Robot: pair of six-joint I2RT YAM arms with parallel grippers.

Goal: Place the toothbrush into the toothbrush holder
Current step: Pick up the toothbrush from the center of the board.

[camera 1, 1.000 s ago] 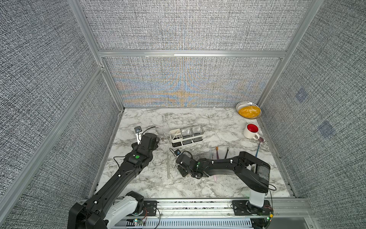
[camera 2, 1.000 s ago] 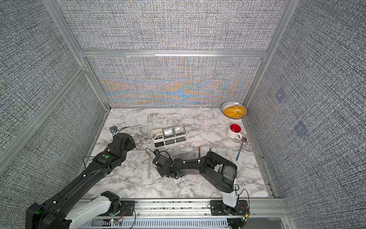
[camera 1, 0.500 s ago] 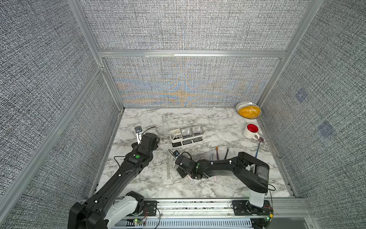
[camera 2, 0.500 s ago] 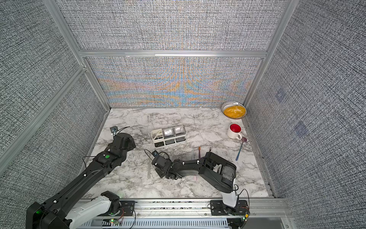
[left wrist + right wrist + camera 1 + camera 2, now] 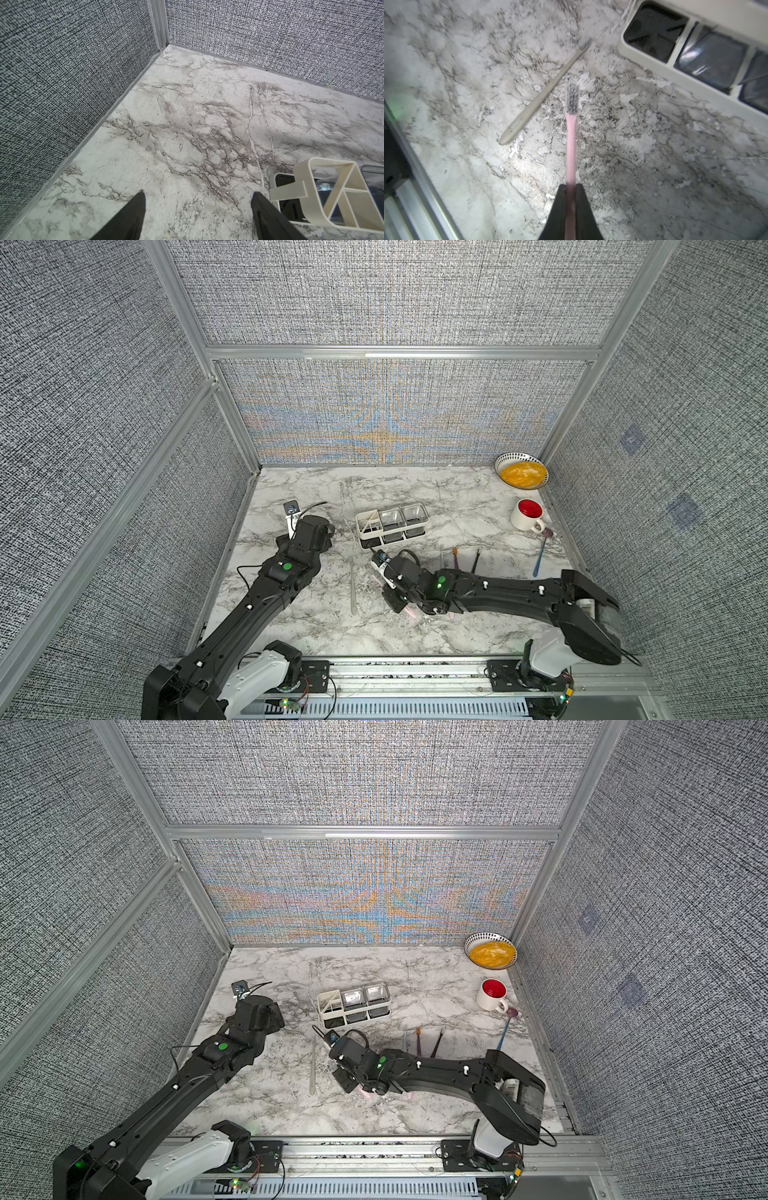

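The right gripper [image 5: 570,187] had its fingers [image 5: 560,204] pinched narrowly on the handle of the pink toothbrush [image 5: 571,135]. The bristled head pointed toward the toothbrush holder [image 5: 643,57] but was apart from it, over the marble table [image 5: 654,155]. A grey toothbrush [image 5: 542,95] lay flat just beside. The left gripper [image 5: 197,194] had its fingers [image 5: 131,214] spread wide, holding nothing, near the toothbrush holder's end section with the diagonal bar.

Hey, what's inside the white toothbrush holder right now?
Two clear square cups fill two sections of the toothbrush holder; the end section has only a diagonal bar. No toothbrush stands in it. Reflections hide the cup bottoms. The right pincer holds the pink toothbrush.
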